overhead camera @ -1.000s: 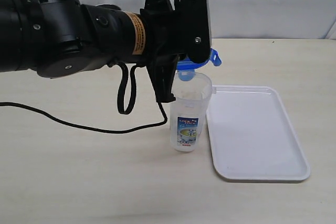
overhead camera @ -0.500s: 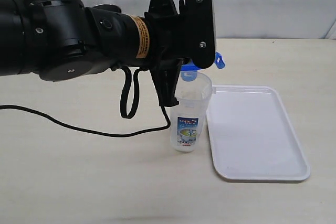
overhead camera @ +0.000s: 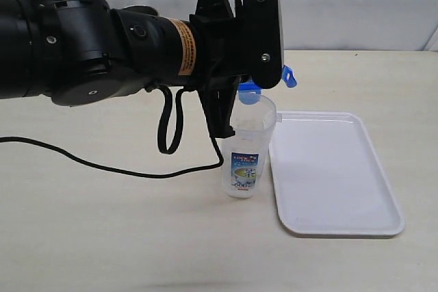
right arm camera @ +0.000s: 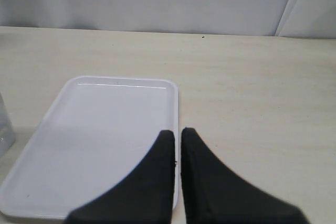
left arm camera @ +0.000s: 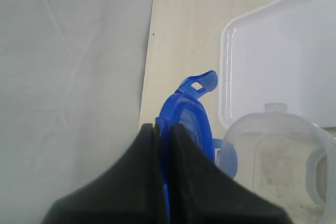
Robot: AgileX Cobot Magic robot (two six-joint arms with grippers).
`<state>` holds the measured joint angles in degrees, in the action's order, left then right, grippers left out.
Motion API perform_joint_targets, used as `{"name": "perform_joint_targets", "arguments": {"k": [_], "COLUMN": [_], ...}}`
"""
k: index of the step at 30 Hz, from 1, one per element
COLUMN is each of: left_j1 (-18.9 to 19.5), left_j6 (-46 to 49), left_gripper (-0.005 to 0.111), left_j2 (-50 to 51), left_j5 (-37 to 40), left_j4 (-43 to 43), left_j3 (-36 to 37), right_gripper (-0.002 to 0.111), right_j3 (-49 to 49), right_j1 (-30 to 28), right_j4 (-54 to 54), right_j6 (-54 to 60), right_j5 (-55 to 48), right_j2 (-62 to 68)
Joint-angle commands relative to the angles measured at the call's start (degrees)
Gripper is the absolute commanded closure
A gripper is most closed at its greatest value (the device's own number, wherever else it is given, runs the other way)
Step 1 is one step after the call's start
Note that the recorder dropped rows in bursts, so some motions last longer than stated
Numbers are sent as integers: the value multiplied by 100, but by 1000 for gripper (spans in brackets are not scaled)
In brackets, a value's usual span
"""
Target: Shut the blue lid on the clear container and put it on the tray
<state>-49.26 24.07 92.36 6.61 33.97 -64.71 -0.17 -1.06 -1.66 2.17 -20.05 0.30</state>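
Clear plastic, the clear container (overhead camera: 246,143) is standing upright, long axis vertical, with the tray (overhead camera: 356,227) lying just beside it. Above its rim the left gripper (left arm camera: 161,127) is pinching the blue lid (left arm camera: 185,113), mostly hiding it. The right gripper (right arm camera: 177,131), pressed together, is holding nothing.

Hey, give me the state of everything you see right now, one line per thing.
clear container: upright on the table, open, beside the tray.
blue lid: gripped on edge at the clear container's mouth, not snapped on.
tray: flat on the table, nothing on it.
left gripper: shut on the blue lid.
right gripper: shut, holding nothing.
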Motion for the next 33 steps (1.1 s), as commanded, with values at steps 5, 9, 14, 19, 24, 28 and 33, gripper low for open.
{"name": "perform_joint_targets", "arguments": {"k": [5, 9, 14, 19, 24, 28, 33], "left_j1": [-13, -13, -13, -13, -13, -13, -13], "left_j6": [13, 13, -11, -23, -35, -35, -35], "left_gripper": [107, 107, 107, 107, 107, 107, 107], "left_j2": [-35, -35, -149, -171, -171, -119, -76], "left_j5": [-49, 38, 37, 56, 56, 27, 49], "left_j4": [198, 187, 174, 133, 111, -95, -155], "left_j3": [-9, -9, -9, -9, -9, -9, -9], "right_gripper": [104, 104, 104, 104, 104, 104, 104], "right_j3": [17, 17, 17, 17, 17, 17, 17], "right_j1": [-16, -16, -16, -16, -16, -16, -16], "right_j4": [-7, -7, -7, -7, -7, -7, -7], "right_j6": [-3, -3, -3, -3, -3, -3, -3], "right_j5": [31, 31, 31, 31, 31, 31, 31], "right_j2": [-30, -30, -30, -30, -30, -30, -30]}}
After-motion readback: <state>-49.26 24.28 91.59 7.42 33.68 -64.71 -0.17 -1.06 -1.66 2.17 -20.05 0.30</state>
